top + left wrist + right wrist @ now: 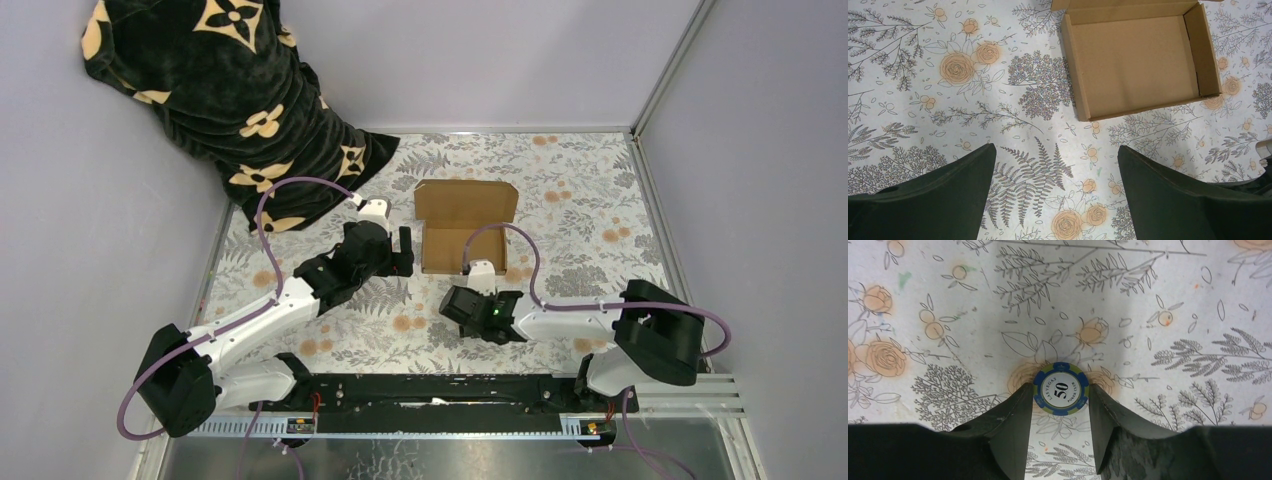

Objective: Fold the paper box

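The paper box (463,248) is a brown cardboard tray with its walls standing up and its lid flap (466,203) laid back behind it, at the table's middle. The left wrist view shows the box (1138,60) empty, ahead and to the right of my left gripper (1056,147), whose fingers stand wide open over the floral cloth. That left gripper (404,252) is just left of the box. My right gripper (452,308) hangs near the box's front edge. Its fingertips press both sides of a blue and green "50" poker chip (1061,389) lying flat on the cloth.
A black blanket with beige flower shapes (230,100) is heaped in the back left corner and spills onto the table. Grey walls close the left, back and right sides. A black mounting rail (430,395) runs along the near edge.
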Action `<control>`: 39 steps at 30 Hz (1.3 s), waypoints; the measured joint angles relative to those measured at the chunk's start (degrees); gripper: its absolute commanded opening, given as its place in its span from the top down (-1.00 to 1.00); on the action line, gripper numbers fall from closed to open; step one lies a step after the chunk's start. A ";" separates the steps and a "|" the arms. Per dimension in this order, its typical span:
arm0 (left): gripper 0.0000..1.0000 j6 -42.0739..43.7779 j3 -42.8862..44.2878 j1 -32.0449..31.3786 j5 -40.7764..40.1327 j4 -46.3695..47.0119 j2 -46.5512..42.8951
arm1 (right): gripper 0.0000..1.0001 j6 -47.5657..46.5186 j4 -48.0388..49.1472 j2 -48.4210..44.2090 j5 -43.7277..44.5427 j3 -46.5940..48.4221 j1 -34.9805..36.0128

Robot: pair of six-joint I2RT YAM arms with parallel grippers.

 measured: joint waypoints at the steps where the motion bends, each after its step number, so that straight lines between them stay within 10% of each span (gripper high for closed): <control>1: -0.97 0.00 0.00 0.00 0.02 0.00 0.00 | 0.10 -0.44 0.37 0.28 -0.07 0.20 -0.20; 39: -0.97 0.04 0.07 0.00 -0.02 -0.04 0.87 | 0.19 -12.33 2.75 5.79 -2.49 6.99 -9.44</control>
